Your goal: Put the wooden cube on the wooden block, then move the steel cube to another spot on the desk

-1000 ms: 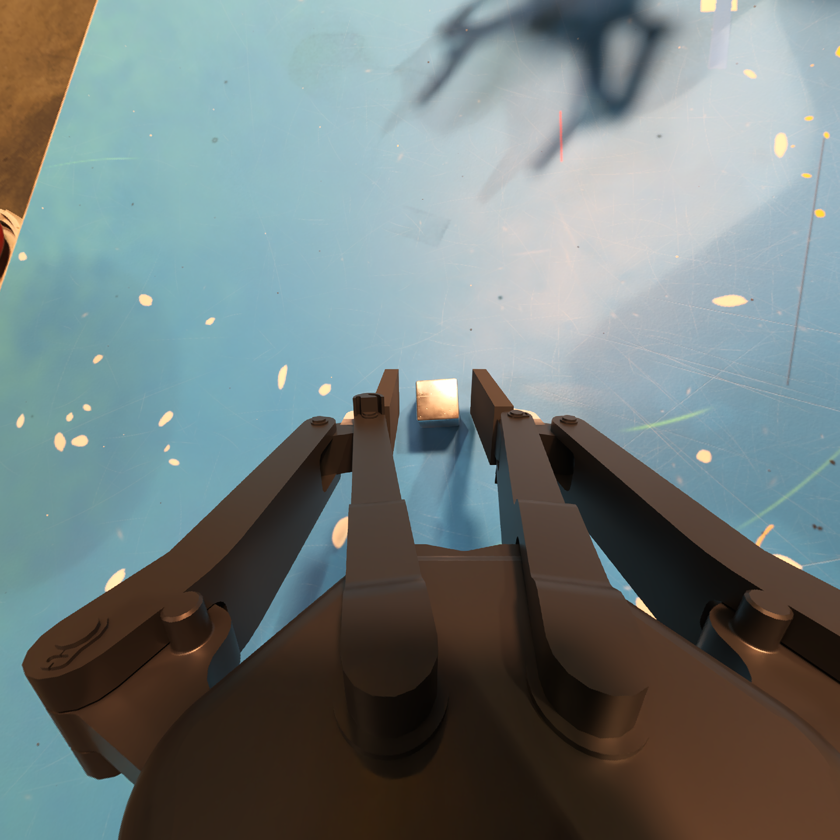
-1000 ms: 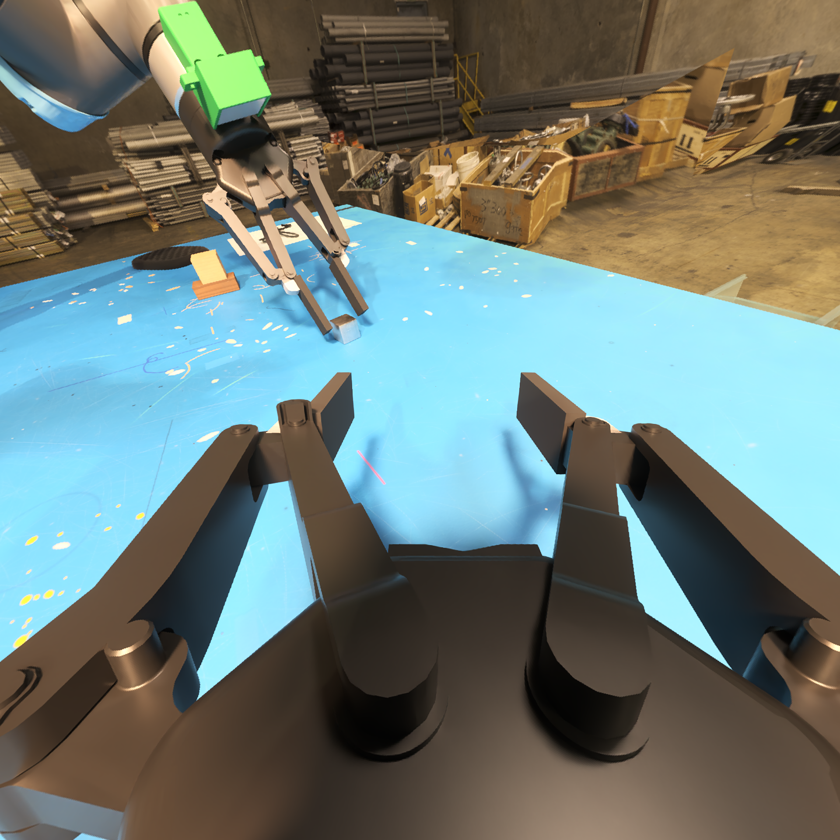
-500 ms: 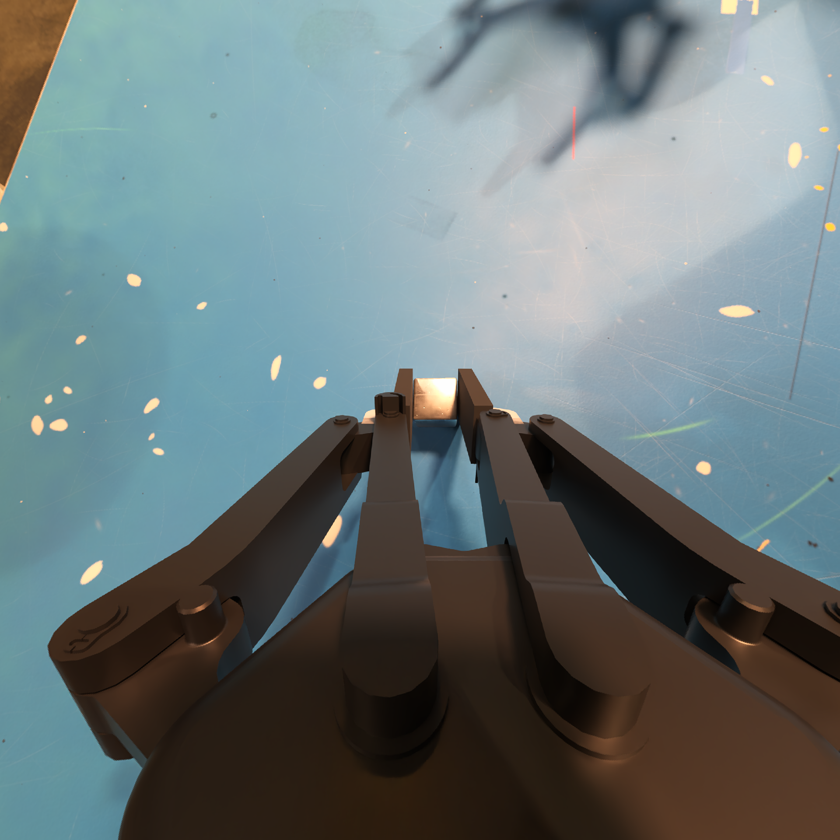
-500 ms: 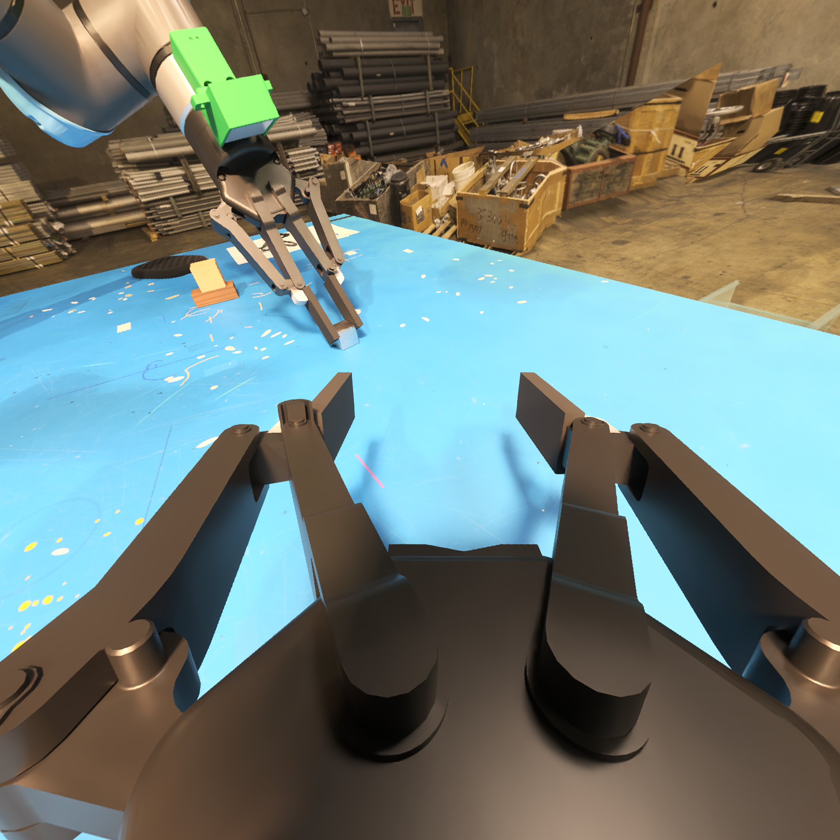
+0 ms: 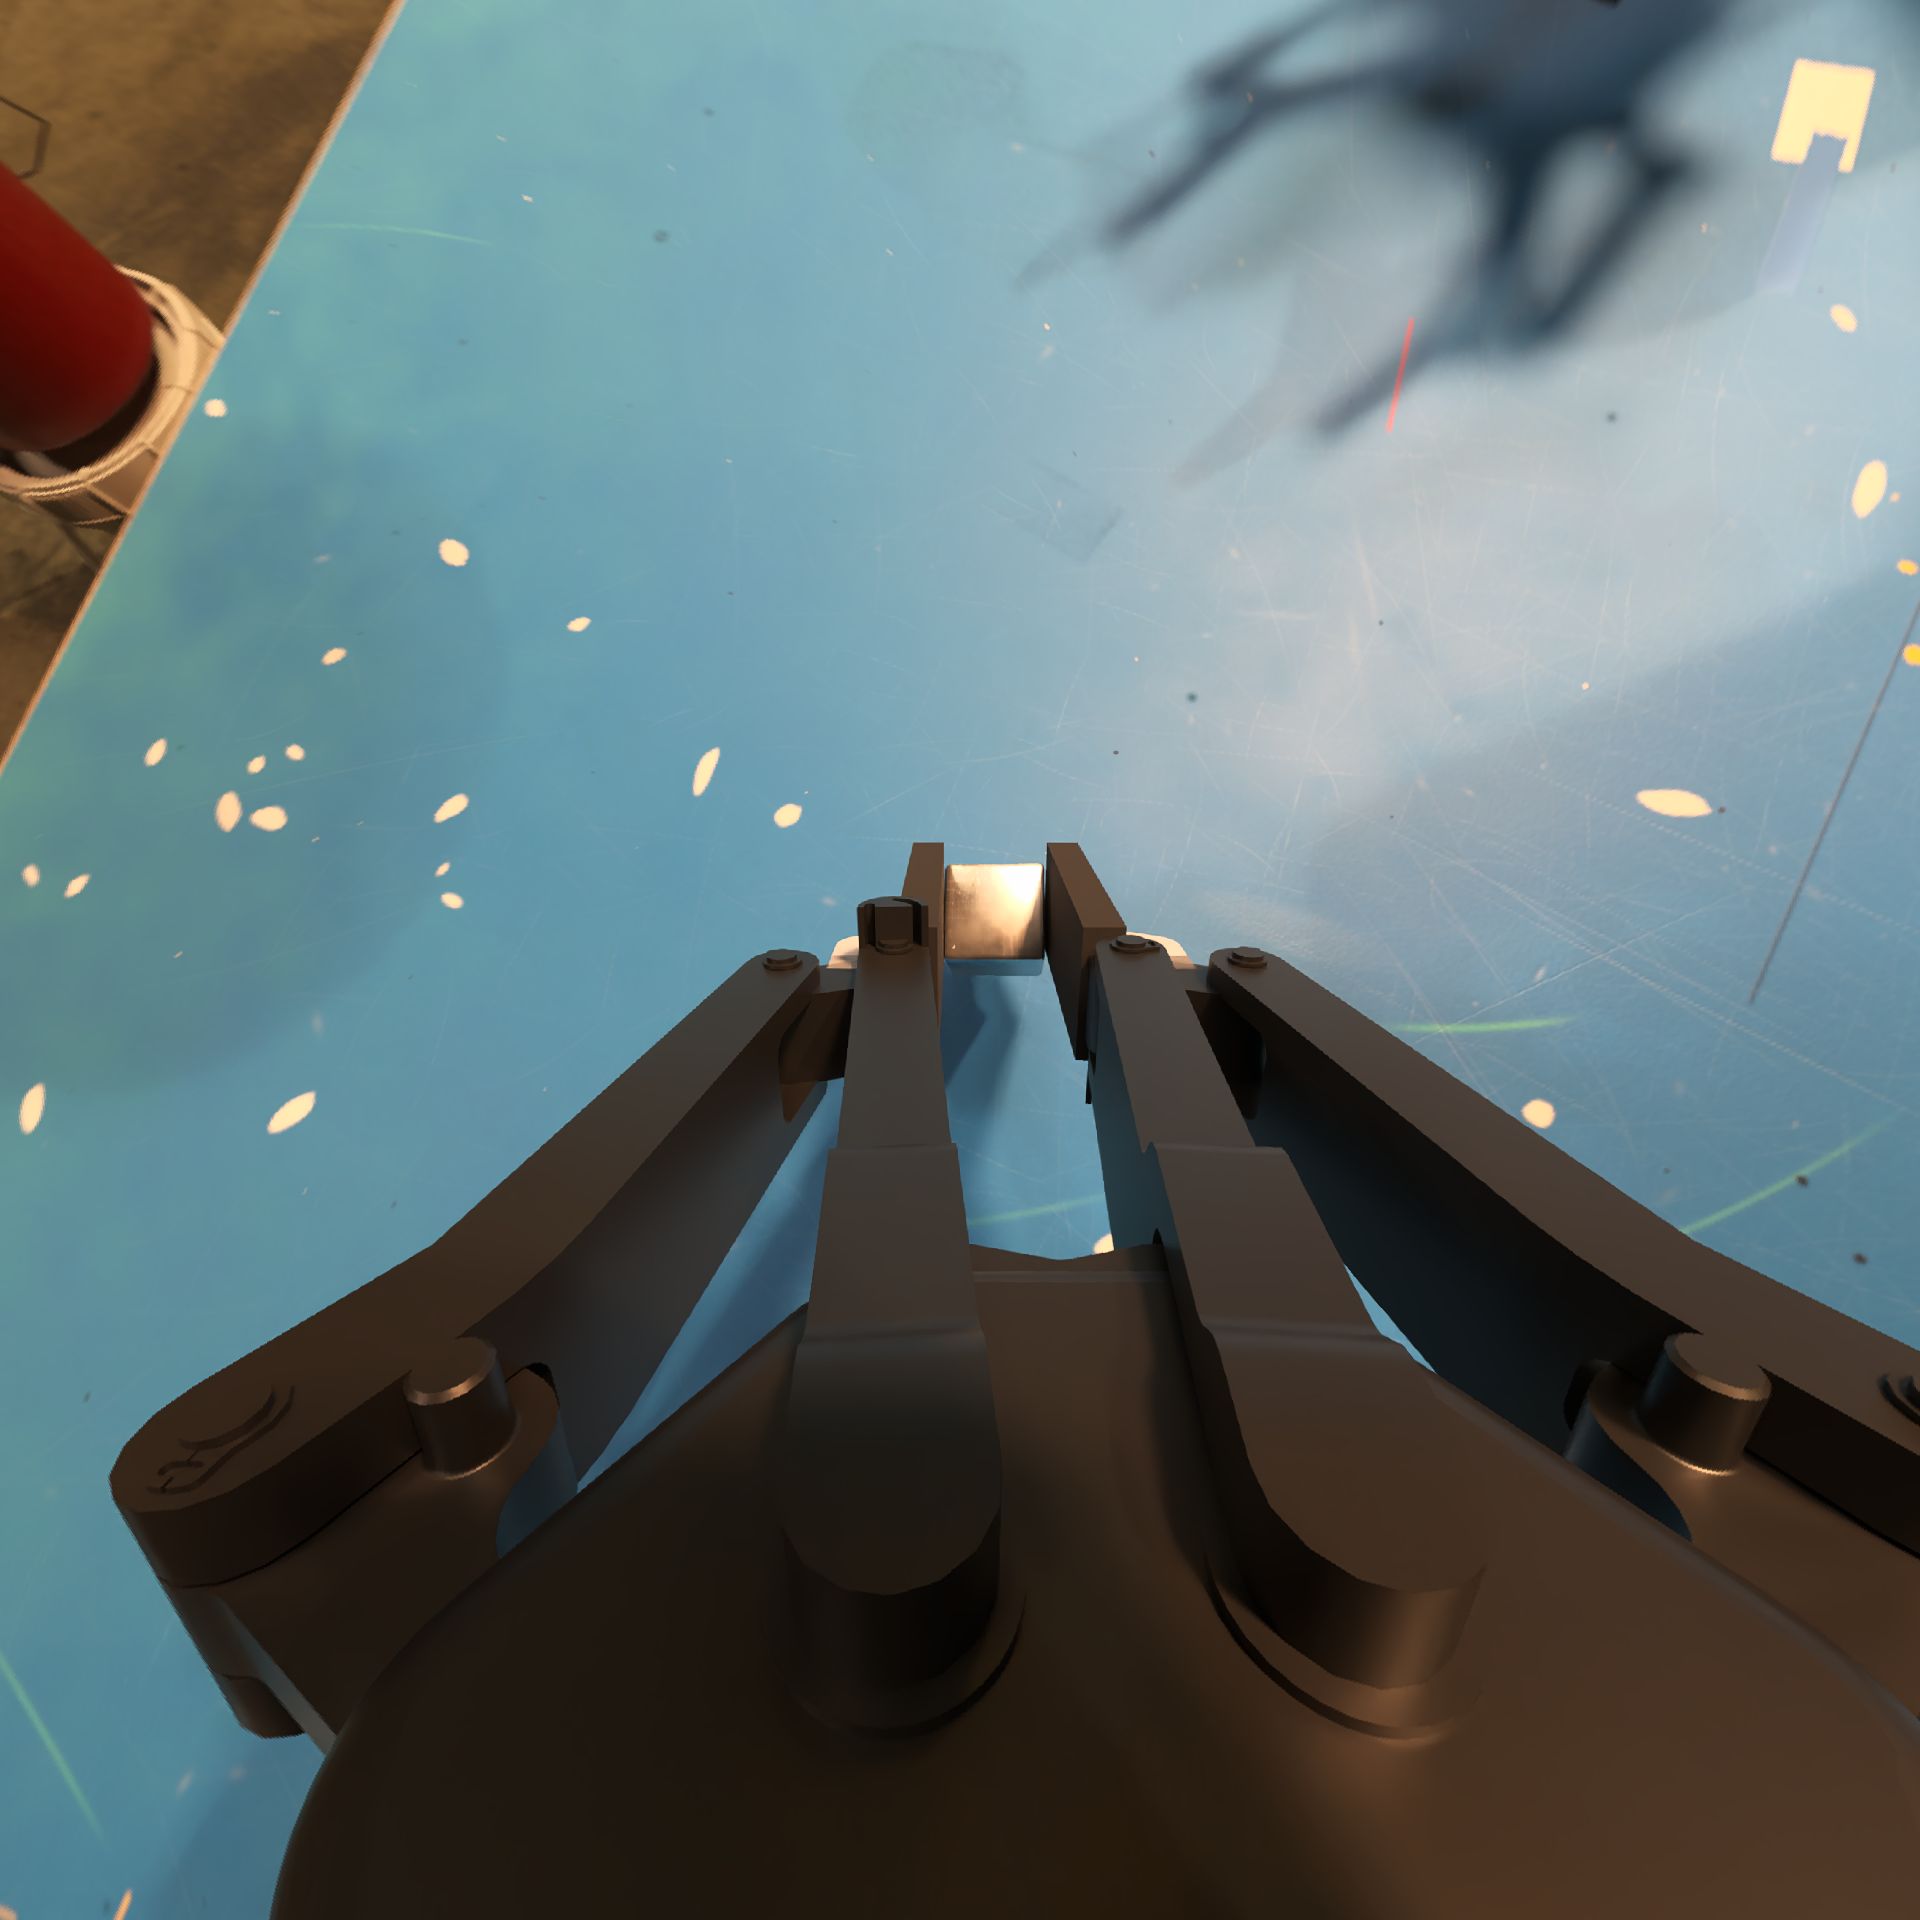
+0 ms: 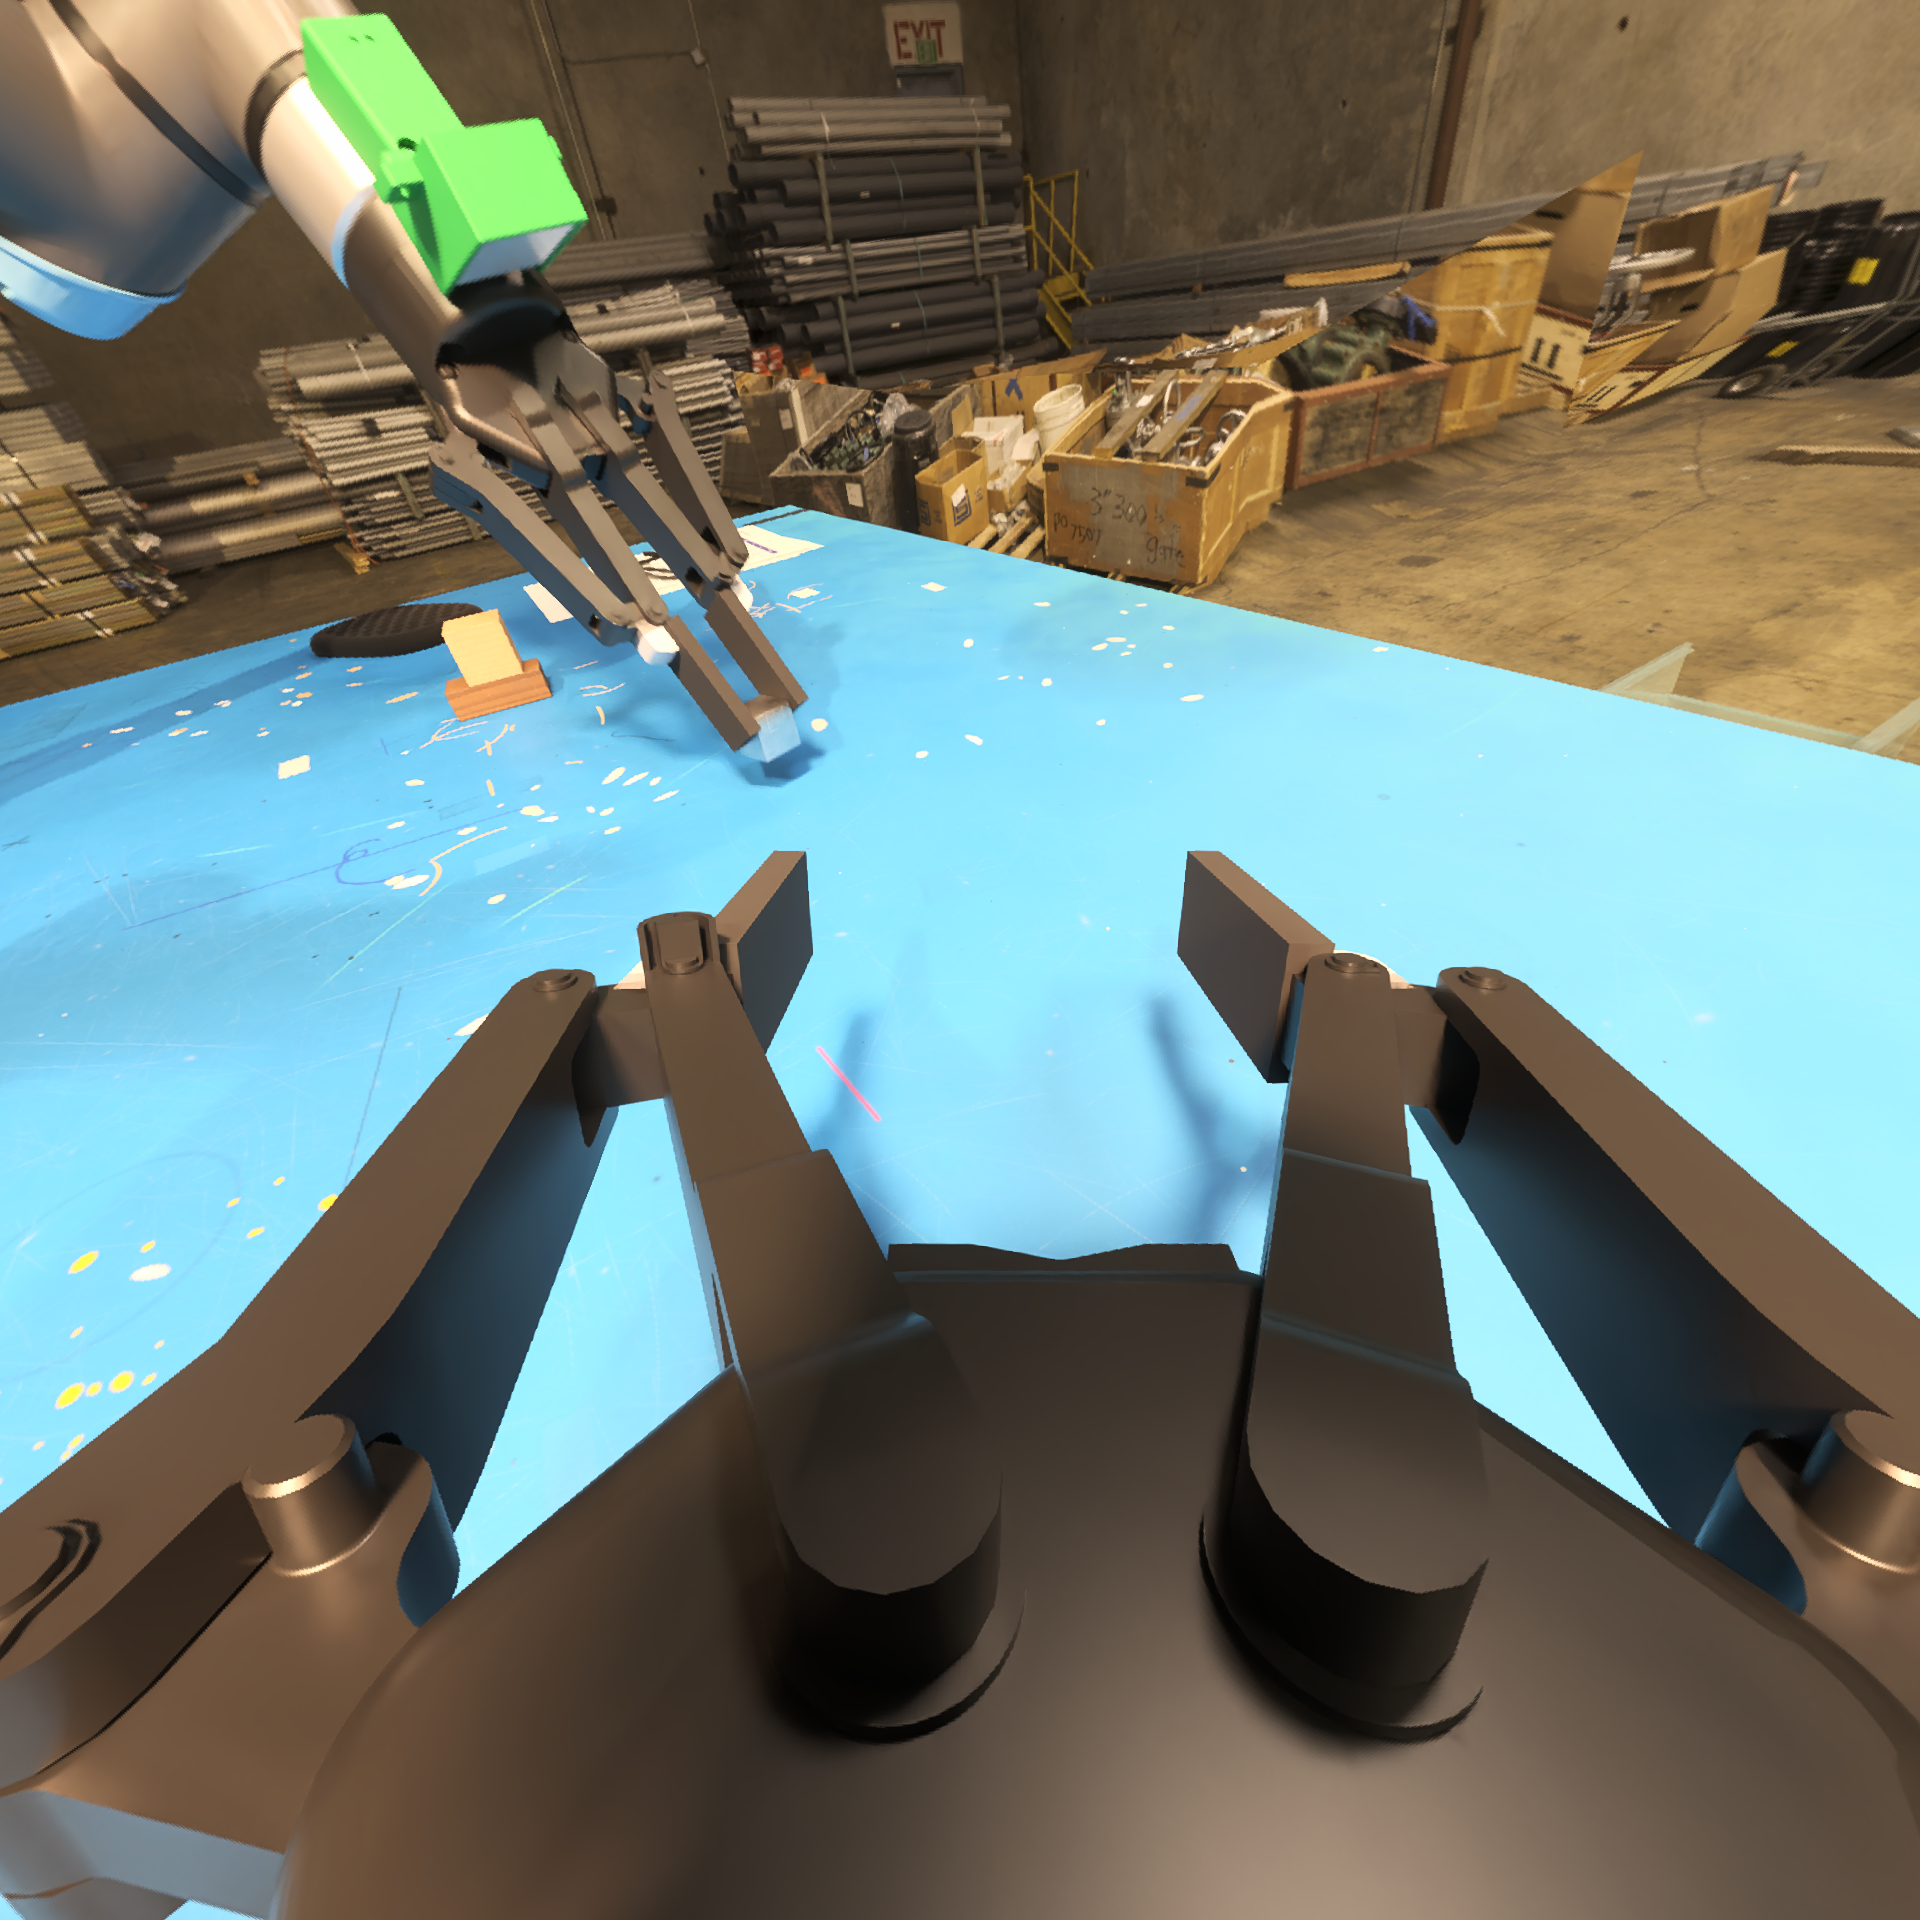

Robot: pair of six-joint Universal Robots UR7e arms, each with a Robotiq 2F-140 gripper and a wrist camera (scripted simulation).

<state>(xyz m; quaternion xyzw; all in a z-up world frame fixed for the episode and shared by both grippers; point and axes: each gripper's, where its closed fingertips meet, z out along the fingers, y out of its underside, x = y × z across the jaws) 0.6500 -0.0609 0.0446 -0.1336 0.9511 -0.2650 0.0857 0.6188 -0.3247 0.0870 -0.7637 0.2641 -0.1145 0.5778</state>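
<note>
The left gripper [image 5: 994, 899] has its jaws pinched on the steel cube [image 5: 993, 910], one pad flat against each side. In the right wrist view the cube [image 6: 774, 730] hangs just above the blue desk [image 6: 1351, 831] with a small shadow under it, so it looks lifted clear of the surface. The left gripper [image 6: 764, 717] slants down from a grey arm with a green block [image 6: 457, 187] at the wrist.

The right gripper [image 6: 995, 914] has its jaws spread wide with nothing between them, and it hovers over bare desk, well apart from the cube.

Farther back on the desk, the wooden cube [image 6: 480, 646] sits on top of the wooden block [image 6: 499, 690], tilted a little. A black oval pad [image 6: 390, 629] lies just behind them.
</note>
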